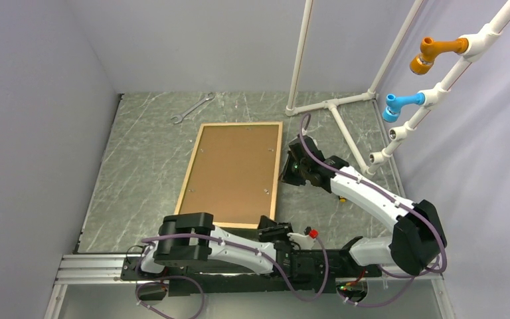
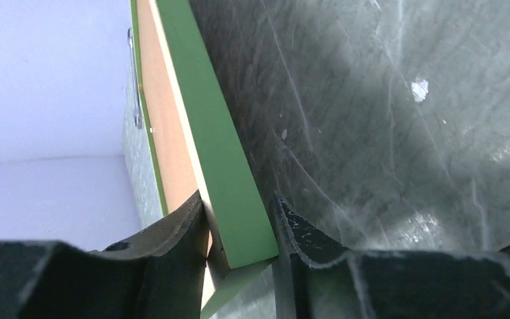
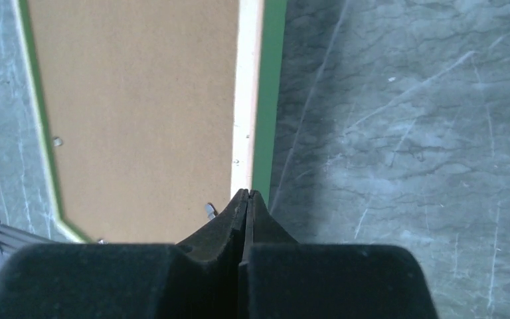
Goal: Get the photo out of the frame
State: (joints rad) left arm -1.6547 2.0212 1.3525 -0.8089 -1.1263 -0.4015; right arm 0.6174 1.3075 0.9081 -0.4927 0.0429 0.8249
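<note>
- The frame lies face down on the table, brown board up; the photo is hidden.
- The left tool pinches its corner rail; the right tool is closed, empty.
- It looks light and stiff: hold the rail.

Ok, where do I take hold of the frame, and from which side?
Grip the frame by its thin rail at the near right corner, coming from the near edge. It lies flat, back up, so only a rail can be pinched. The left gripper has its jaws on that corner.
</note>
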